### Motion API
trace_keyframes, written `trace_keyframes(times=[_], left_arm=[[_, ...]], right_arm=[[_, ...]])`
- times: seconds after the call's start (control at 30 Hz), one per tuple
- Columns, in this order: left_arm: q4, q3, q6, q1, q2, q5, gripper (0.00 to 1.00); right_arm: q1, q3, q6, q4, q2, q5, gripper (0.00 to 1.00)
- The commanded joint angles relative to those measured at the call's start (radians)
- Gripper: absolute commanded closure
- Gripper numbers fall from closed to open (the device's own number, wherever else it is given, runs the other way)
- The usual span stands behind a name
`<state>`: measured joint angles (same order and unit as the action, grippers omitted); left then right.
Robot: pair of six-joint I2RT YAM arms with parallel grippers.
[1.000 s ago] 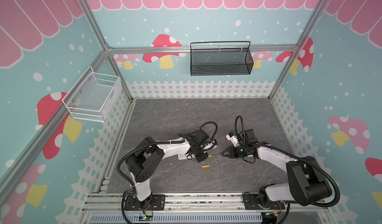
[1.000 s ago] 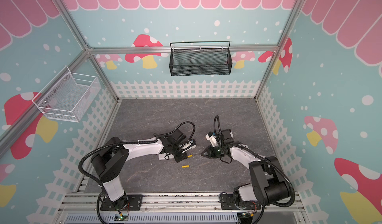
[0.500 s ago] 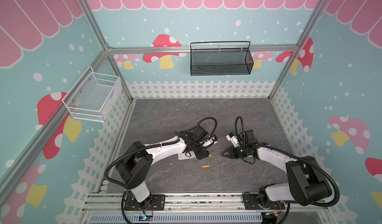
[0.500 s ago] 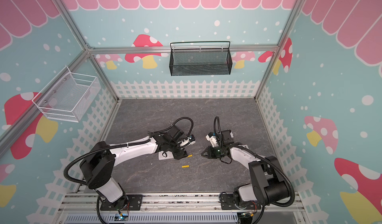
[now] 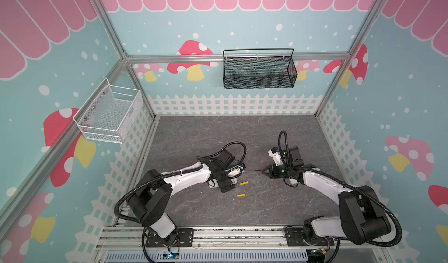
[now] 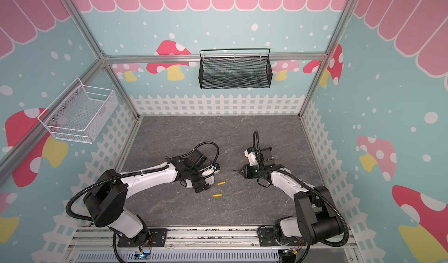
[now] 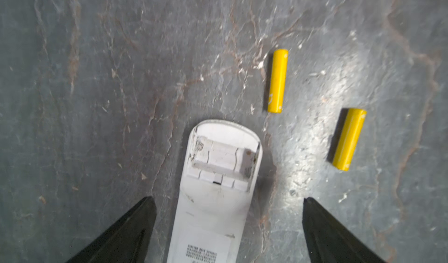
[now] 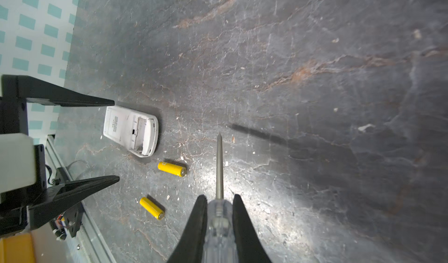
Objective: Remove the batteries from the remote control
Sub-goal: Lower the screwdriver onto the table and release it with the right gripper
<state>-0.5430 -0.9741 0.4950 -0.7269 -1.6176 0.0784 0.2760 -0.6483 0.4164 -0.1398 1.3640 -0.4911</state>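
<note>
The white remote control (image 7: 218,176) lies back up on the grey table, its battery bay uncovered and empty. My left gripper (image 7: 228,201) stands open, one black finger on each side of the remote and neither touching it. The batteries I see are two yellow ones lying loose just beside the remote's bay end (image 7: 278,81) (image 7: 349,139), and they show in both top views (image 5: 244,183) (image 6: 217,195). To their right, my right gripper (image 8: 219,198) is shut on the clear handle of a screwdriver (image 8: 219,167). Its tip points toward the batteries, held above the table.
A black mesh basket (image 5: 258,71) hangs on the back wall and a white wire basket (image 5: 109,115) on the left wall. White fence panels ring the table. An aluminium rail (image 5: 218,235) with both arm bases runs along the front edge.
My left gripper has opened wide around the remote and its arm has shifted a little. The right arm has shifted a little with the screwdriver, and both yellow batteries have stayed put.
</note>
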Motion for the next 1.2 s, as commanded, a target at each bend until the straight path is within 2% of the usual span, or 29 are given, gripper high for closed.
trace_keyframes(times=[0.0,0.13,0.27,0.37,0.63,0.9,1.17], left_arm=[[0.027,0.017,0.038,0.014,-0.003,-0.013,0.04],[0.050,0.036,0.036,0.035,-0.016,-0.004,0.03],[0.055,0.031,0.035,0.056,-0.045,-0.011,0.04],[0.055,0.020,0.034,0.059,-0.067,-0.003,0.04],[0.040,-0.012,0.029,0.072,-0.135,-0.007,0.09],[0.056,-0.015,0.010,0.093,-0.148,-0.057,0.20],[0.119,0.030,0.002,0.140,-0.110,-0.117,0.41]], right_arm=[[0.002,-0.002,0.018,0.059,-0.031,0.095,1.00],[0.001,0.053,0.048,0.157,-0.071,0.188,1.00],[0.002,0.101,0.092,0.241,-0.107,0.329,0.97],[0.002,0.147,0.107,0.335,-0.118,0.388,0.96],[0.000,0.181,0.107,0.414,-0.082,0.536,0.89],[0.000,0.190,0.127,0.474,0.006,0.540,0.81],[0.000,0.179,0.151,0.474,0.081,0.530,0.75]])
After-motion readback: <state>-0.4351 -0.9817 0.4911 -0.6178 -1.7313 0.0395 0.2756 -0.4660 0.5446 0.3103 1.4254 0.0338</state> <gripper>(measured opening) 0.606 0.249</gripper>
